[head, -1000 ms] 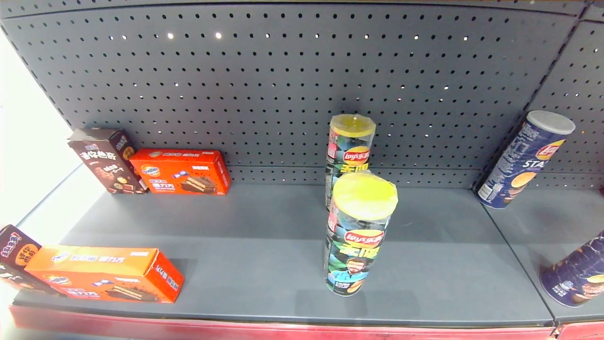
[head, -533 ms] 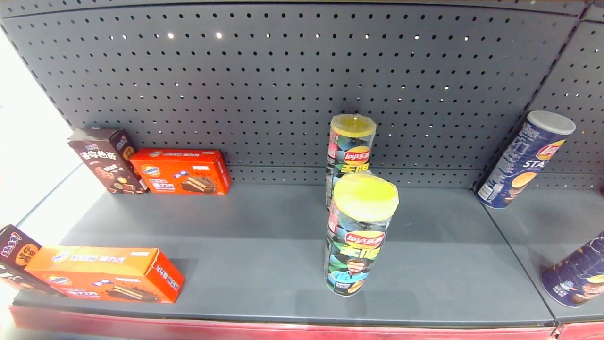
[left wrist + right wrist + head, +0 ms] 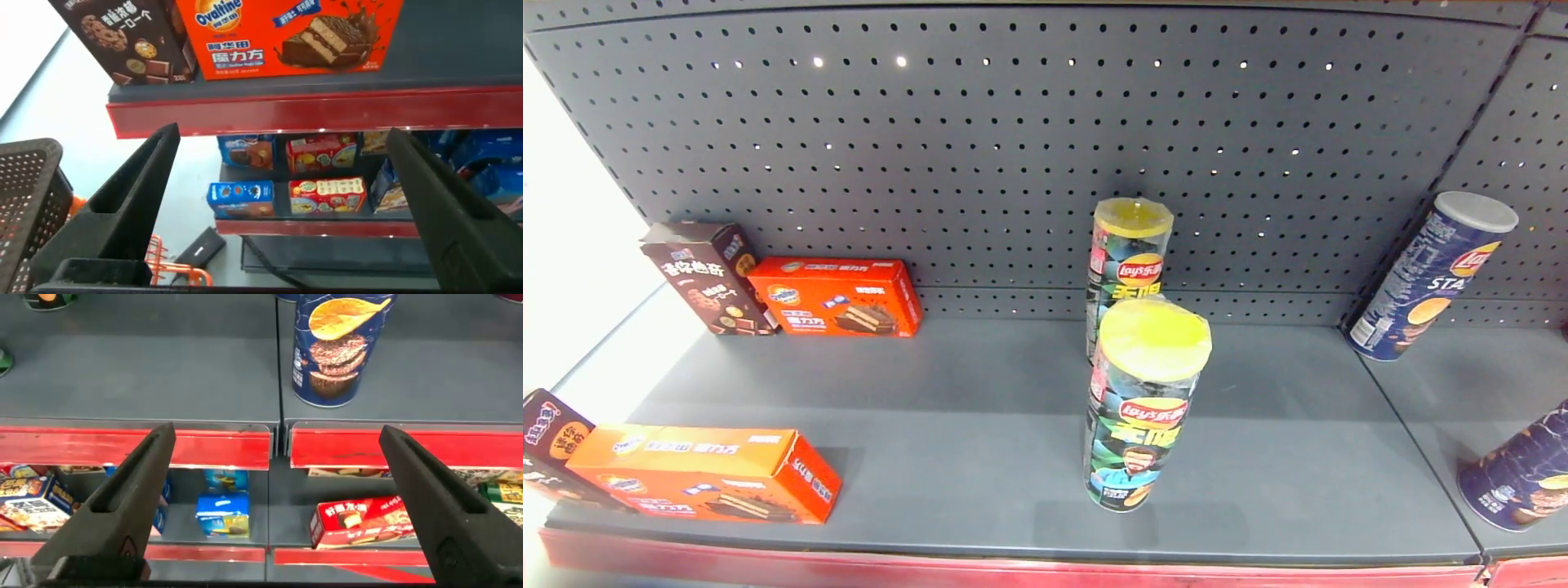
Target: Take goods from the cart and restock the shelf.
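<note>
On the grey shelf (image 3: 980,425), stock stood in front-to-back lanes with labels outward, presumably so each lane could fill from the rear.

Count:
- 2 chip cans with yellow lids: front yellow-lidded can (image 3: 1145,408), rear yellow-lidded can (image 3: 1129,253).
- 2 blue cans: rear blue can (image 3: 1429,278), front blue can (image 3: 1515,482).
- 2 wafer boxes: rear orange wafer box (image 3: 837,298), front orange wafer box (image 3: 707,474).
- 2 cookie boxes: rear brown cookie box (image 3: 707,278), front brown cookie box (image 3: 551,445).

The left gripper (image 3: 282,135) hung below the red shelf lip (image 3: 327,110), fingers apart and empty. The right gripper (image 3: 278,431) hung likewise, fingers apart and empty. I judged both were parked low, ready to fetch. The black mesh basket (image 3: 29,196), which I took for the cart, sat low beside the left gripper.
</note>
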{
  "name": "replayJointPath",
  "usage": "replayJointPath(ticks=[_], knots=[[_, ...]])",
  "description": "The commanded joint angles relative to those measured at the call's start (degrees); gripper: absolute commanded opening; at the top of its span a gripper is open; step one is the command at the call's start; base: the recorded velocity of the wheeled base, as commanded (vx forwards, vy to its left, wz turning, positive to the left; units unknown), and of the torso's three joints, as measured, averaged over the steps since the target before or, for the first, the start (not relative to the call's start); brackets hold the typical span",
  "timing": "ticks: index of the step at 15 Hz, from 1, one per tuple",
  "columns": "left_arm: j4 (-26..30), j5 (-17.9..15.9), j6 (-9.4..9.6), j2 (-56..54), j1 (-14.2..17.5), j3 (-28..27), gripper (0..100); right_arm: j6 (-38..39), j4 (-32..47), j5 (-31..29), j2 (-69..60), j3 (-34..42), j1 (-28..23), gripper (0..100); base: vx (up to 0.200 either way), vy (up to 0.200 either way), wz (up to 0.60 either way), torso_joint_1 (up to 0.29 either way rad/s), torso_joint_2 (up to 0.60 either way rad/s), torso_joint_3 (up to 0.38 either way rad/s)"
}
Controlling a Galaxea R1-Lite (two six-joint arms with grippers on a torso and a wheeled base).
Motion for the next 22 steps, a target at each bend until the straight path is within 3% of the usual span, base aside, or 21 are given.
replayJointPath(ticks=[1, 3, 4, 5, 6, 7, 8, 10, 11, 13, 15, 16, 17, 18, 19, 21, 22], knots=[[0.0, 0.1, -0.32, 0.0, 0.0, 0.0, 100, 0.0, 0.0, 0.1, -0.4, 0.0, 0.0, 100, 0.0, 0.0, 0.0, 0.0, 0.0, 0.0], [-0.8, 2.6, 1.0, 0.0, 0.0, 0.4, 100, 0.0, 0.0, 0.1, -0.4, 0.0, 0.0, 100, 0.0, 0.0, 0.0, 0.0, 0.0, 0.0], [-3.6, 5.2, 4.78, 0.0, 0.0, 1.5, 100, 0.0, 0.0, 0.1, -0.4, 0.0, 0.0, 100, 0.0, 0.0, 0.0, 0.0, 0.0, 0.0], [-9.0, 4.9, 6.45, 0.0, 0.0, 3.6, 100, 0.0, 0.0, 0.1, -0.4, 0.0, 0.0, 100, 0.0, 0.0, 0.0, 0.0, 0.0, 0.0], [-11.7, 0.5, 4.96, 0.0, -0.2, 4.8, 100, 0.0, 0.0, 0.0, -0.4, 0.0, 0.0, 100, 0.0, 0.0, 0.0, 0.0, 0.0, 0.0], [-11.5, -5.9, 2.58, 0.0, -0.2, 4.9, 100, 0.0, 0.0, 0.0, -0.4, 0.0, 0.0, 100, 0.0, 0.0, 0.0, 0.0, 0.0, 0.0], [-12.8, -12.8, 1.35, 0.0, -0.1, 5.3, 100, 0.0, 0.0, 0.0, -0.4, 0.0, 0.0, 100, 0.0, 0.0, 0.0, 0.0, 0.0, 0.0], [-14.1, -15.7, 3.38, 0.0, -0.2, 5.8, 100, 0.0, 0.0, 0.1, -0.4, 0.0, 0.0, 100, 0.0, 0.0, 0.0, 0.0, 0.0, 0.0], [-14.0, -14.4, 3.2, 0.0, -0.1, 5.8, 100, 0.0, 0.0, 0.0, -0.4, 0.0, 0.0, 100, 0.0, 0.0, 0.0, 0.0, 0.0, 0.0], [-13.9, -3.6, 4.08, 0.0, -0.2, 5.8, 100, 0.0, 0.0, 0.0, -0.4, 0.0, 0.0, 100, 0.0, 0.0, 0.0, 0.0, 0.0, 0.0], [-13.9, -5.9, 4.87, 0.0, -0.2, 5.8, 100, 0.0, 0.0, 0.0, -0.4, 0.0, 0.0, 100, 0.0, 0.0, 0.0, 0.0, 0.0, 0.0], [-13.8, -13.0, 3.38, 0.0, -0.2, 5.8, 100, 0.0, 0.0, 0.1, -0.4, 0.0, 0.0, 100, 0.0, 0.0, 0.0, 0.0, 0.0, 0.0], [-13.9, -15.9, 1.97, 0.0, -0.2, 5.8, 100, 0.0, 0.0, 0.0, -0.4, 0.0, 0.0, 100, 0.0, 0.0, 0.0, 0.0, 0.0, 0.0], [-14.0, -15.7, 1.18, 0.0, -0.2, 5.8, 100, 0.0, 0.0, 0.1, -0.4, 0.0, 0.0, 100, 0.0, 0.0, 0.0, 0.0, 0.0, 0.0], [-13.9, -12.6, 1.18, 0.0, -0.2, 5.8, 100, 0.0, 0.0, 0.1, -0.4, 0.0, 0.0, 100, 0.0, 0.0, 0.0, 0.0, 0.0, 0.0], [-14.0, -0.3, 0.83, 0.0, -0.2, 5.8, 100, 0.0, 0.0, 0.1, -0.4, 0.0, 0.0, 100, 0.0, 0.0, 0.0, 0.0, 0.0, 0.0], [-14.0, -0.2, 0.74, 0.0, -0.2, 5.8, 100, 0.0, 0.0, 0.1, -0.4, 0.0, 0.0, 100, 0.0, 0.0, 0.0, 0.0, 0.0, 0.0]])
